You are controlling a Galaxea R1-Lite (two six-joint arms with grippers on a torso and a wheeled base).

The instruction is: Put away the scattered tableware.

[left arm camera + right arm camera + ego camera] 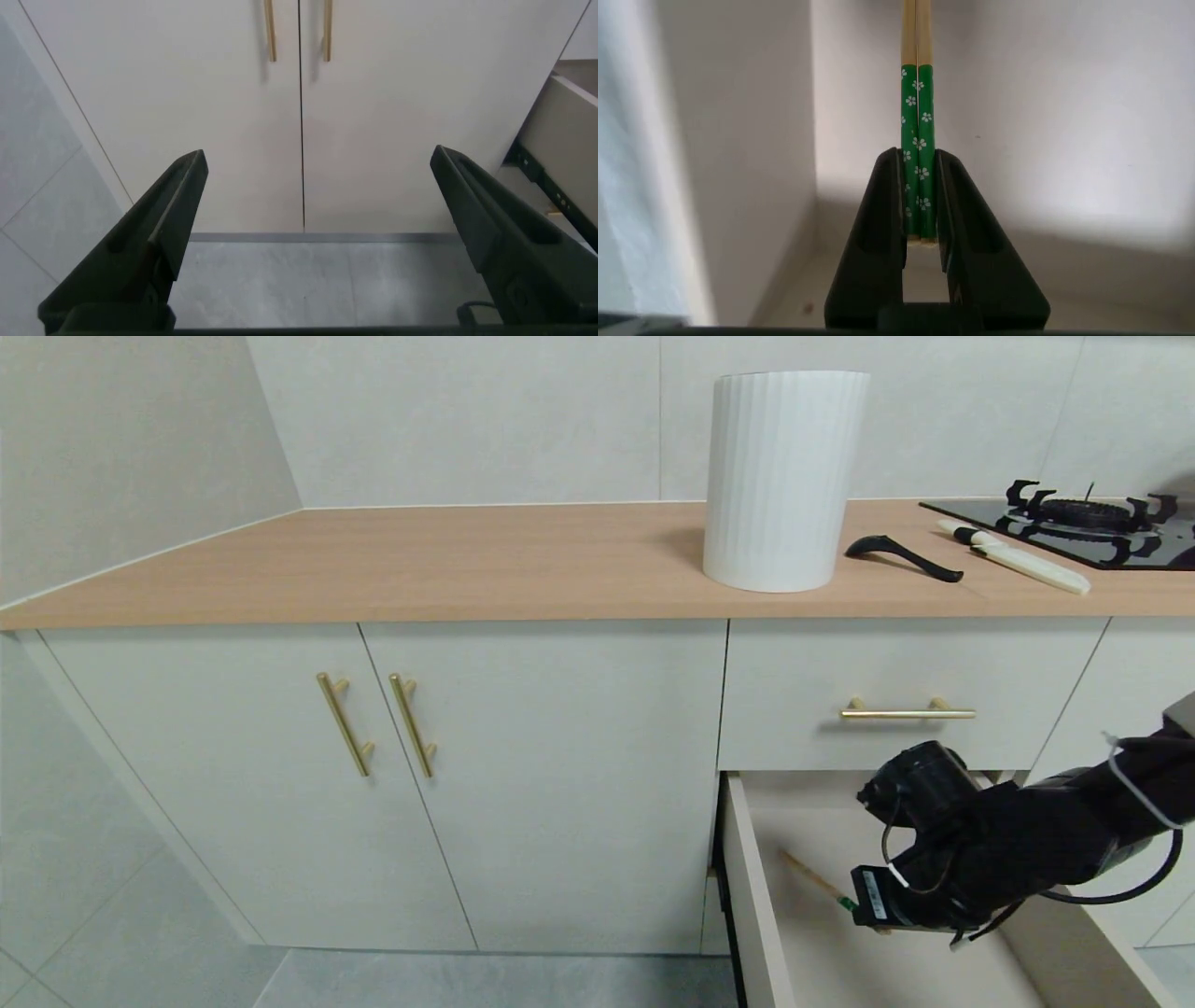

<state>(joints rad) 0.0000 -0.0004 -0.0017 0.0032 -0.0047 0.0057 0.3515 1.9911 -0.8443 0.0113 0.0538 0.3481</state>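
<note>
My right gripper [918,201] is shut on a pair of wooden chopsticks [916,121] with green flowered ends. In the head view this gripper [864,901] hangs inside the pulled-out lower drawer [752,887], and the chopsticks [812,877] slant toward the drawer's back left. On the counter lie a black-handled utensil [901,556] and a white knife [1013,555]. My left gripper [313,238] is open and holds nothing, low in front of the closed cabinet doors [301,112].
A tall white ribbed container [780,481] stands on the wooden counter [448,565]. A black stove [1083,523] sits at the far right. A closed drawer with a gold handle [907,713] is above the open one. Grey floor lies below the cabinets.
</note>
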